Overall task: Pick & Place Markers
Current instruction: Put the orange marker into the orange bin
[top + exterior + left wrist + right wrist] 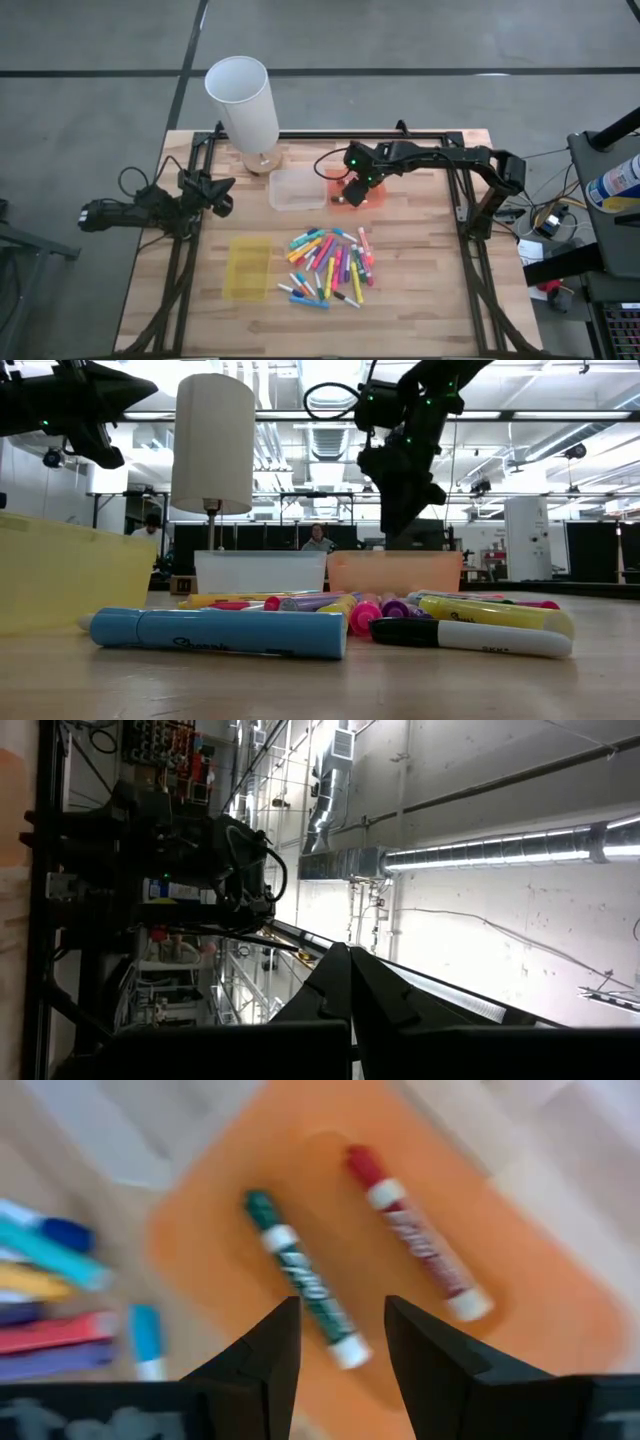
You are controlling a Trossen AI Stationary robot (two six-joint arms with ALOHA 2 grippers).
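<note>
Wooden planks make up the table [420, 300] I'm working over, framed by black rails, with a tall white cylinder lamp [243, 100] standing at its far edge. From above I see my right gripper [353, 192] hovering over the orange tray [368, 196], which sits beside the clear tray [295, 189] toward the back of the table. Through the right wrist camera my two dark fingers [265, 1360] are spread apart with nothing between them, and below them the orange tray [520, 1280] holds two markers: a green marker [305, 1279] and a red marker [418, 1237], lying side by side but not touching.

My pile of markers [330, 265] lies loose on the table in the middle, nearer the front than the trays, a jumble of yellow, pink, blue, purple and orange. The yellow tray [247, 267] sits just left of that pile. In the low view a blue marker [215, 633] and a white-and-black marker [470, 637] lie closest to the camera.

My left gripper [222, 195] is parked off the left edge of the table, raised, and pointing slightly upward; the wrist camera shows its fingertips [345, 970] pressed together, gripping nothing.
</note>
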